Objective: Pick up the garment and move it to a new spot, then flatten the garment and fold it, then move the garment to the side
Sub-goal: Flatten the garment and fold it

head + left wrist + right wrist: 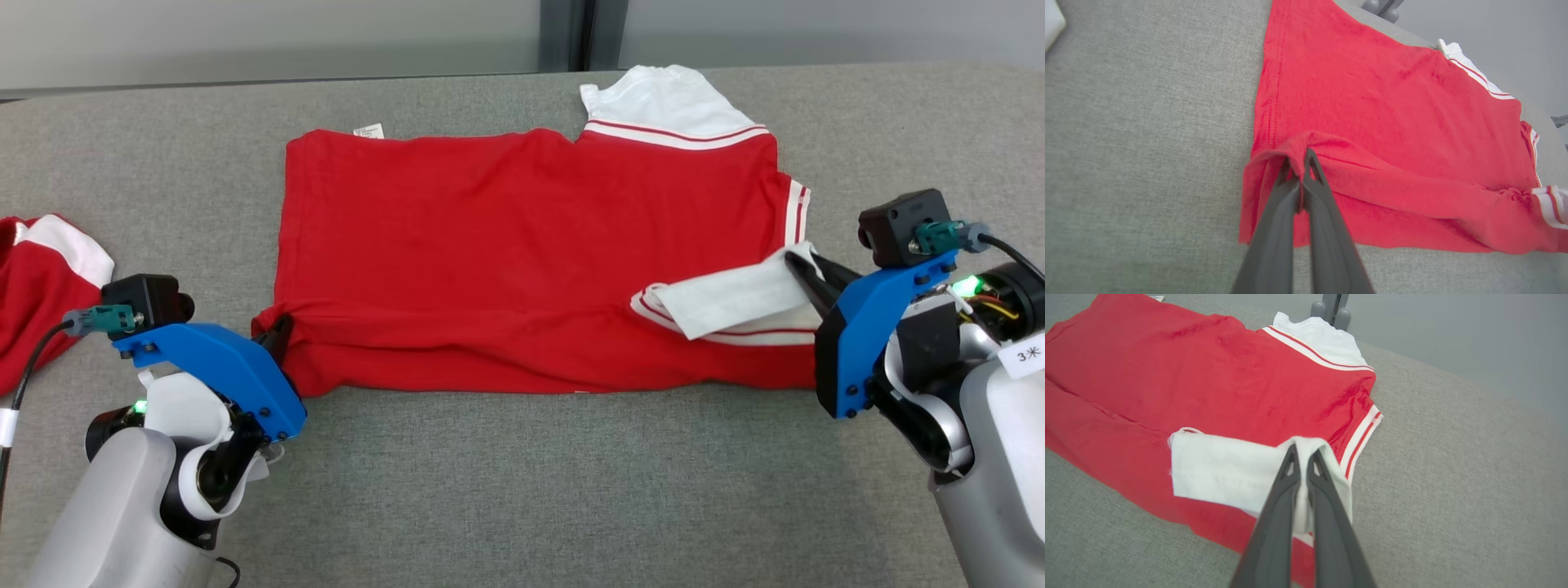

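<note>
- 1 red garment (522,261) lies on the grey tabletop (522,490), between the 2 pairs of fingers.
- Left fingers (1327,220) pinch its folded red edge.
- Right fingers (1327,522) pinch its white flap.
- 1 other red-and-white garment (41,278) lies outward of the left fingers.

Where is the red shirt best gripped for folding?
At both ends of the shirt's near folded edge: left gripper on the hem corner from the left, right gripper on the white sleeve from the right. The edge is long, so end pinches should lift it evenly.
</note>
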